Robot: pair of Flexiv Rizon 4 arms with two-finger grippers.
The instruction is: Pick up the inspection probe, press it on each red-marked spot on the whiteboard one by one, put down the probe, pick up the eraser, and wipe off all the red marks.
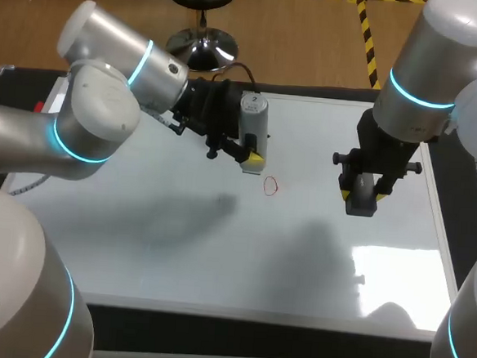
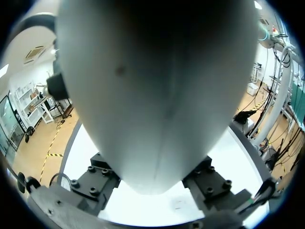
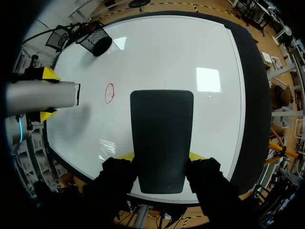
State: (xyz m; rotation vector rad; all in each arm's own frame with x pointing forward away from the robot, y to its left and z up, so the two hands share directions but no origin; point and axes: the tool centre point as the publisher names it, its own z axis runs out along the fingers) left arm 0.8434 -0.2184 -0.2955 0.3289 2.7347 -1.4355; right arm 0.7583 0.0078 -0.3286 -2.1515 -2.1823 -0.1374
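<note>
probe: pale grey cylinder with a rounded body, clamped between the fingers of the left claw. Its flat end faces the red mark.
eraser: dark flat rectangular block with rounded corners, gripped at both sides by the right claw and sticking out ahead of its yellow tips.
red mark: one small oval outline, unwiped, just beside the left claw's tips and between the two claws.
whiteboard: glossy white, dark-edged, flat under both claws.
</note>
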